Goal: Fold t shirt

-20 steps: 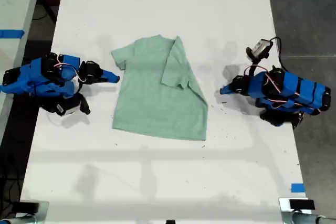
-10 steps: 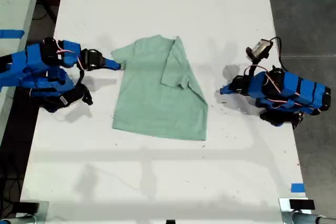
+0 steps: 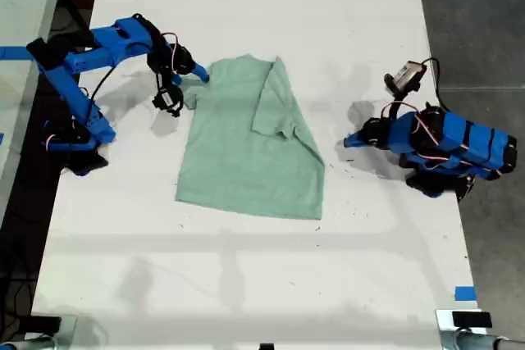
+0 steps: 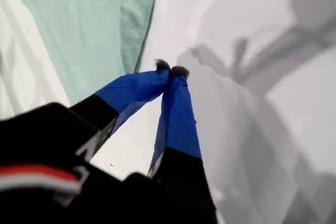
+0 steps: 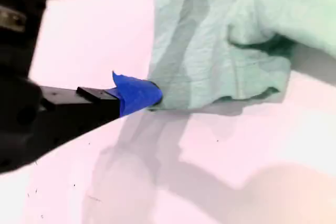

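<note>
Shirt, place: the t shirt [image 3: 246, 145] lies flat on the white table [image 3: 246, 284], mid-table in the exterior view, between the two arms.
Shirt, heading: collar toward 12 o'clock of the exterior view, hem toward 6.
Shirt, long axis: runs 12 to 6, with the hem end leaning a little toward 5.
Shirt, fold state: the 3 o'clock side is already laid inward over the body. The 9 o'clock sleeve [image 5: 220, 61] lies out flat.
My second gripper [image 3: 197, 78]: at the shirt's 10 o'clock corner, jaws apart and straddling the sleeve. One tip touches the sleeve's edge. Nothing is pinched yet.
My first gripper [image 3: 351, 142]: at 3 o'clock, off the cloth, near the folded edge. Its tips are pressed together and hold nothing.
Risk, thin bite: the jaws may close on the sleeve hem alone, so the cloth slips out during the lift.
Risk, drag: a low sweep toward 3 o'clock may pull the whole shirt along and skew its axis, since nothing pins it.
Risk, undone fold: bunching under the sweep could disturb the finished side.
Risk, uneven fold: lifting by the sleeve only may leave the lower 9 o'clock edge behind.
</note>
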Controlling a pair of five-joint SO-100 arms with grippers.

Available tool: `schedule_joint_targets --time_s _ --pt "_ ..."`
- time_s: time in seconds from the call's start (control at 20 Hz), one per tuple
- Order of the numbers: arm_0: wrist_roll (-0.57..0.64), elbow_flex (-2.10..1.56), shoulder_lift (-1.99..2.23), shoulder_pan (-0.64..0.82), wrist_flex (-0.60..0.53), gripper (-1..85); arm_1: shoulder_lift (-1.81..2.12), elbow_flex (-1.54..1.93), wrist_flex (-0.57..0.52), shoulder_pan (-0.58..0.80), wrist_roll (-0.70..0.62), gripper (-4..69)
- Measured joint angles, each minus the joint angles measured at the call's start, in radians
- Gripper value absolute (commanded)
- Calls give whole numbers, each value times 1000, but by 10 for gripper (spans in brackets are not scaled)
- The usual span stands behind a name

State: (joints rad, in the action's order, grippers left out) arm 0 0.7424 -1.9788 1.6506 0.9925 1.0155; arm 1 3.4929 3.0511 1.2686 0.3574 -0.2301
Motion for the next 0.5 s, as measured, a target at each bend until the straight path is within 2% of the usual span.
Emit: schedule_joint_targets --time_s 0.35,0.4,0.45,0.5 --pt "-55 -12 49 29 8 252 0 0 0 0 0 10" --pt "-61 -15 17 29 2 214 0 0 0 0 0 10" --pt "-74 -18 -26 29 5 75 0 0 0 0 0 10" --pt "-72 -15 -63 26 -9 0 0 0 0 -2 0 10"
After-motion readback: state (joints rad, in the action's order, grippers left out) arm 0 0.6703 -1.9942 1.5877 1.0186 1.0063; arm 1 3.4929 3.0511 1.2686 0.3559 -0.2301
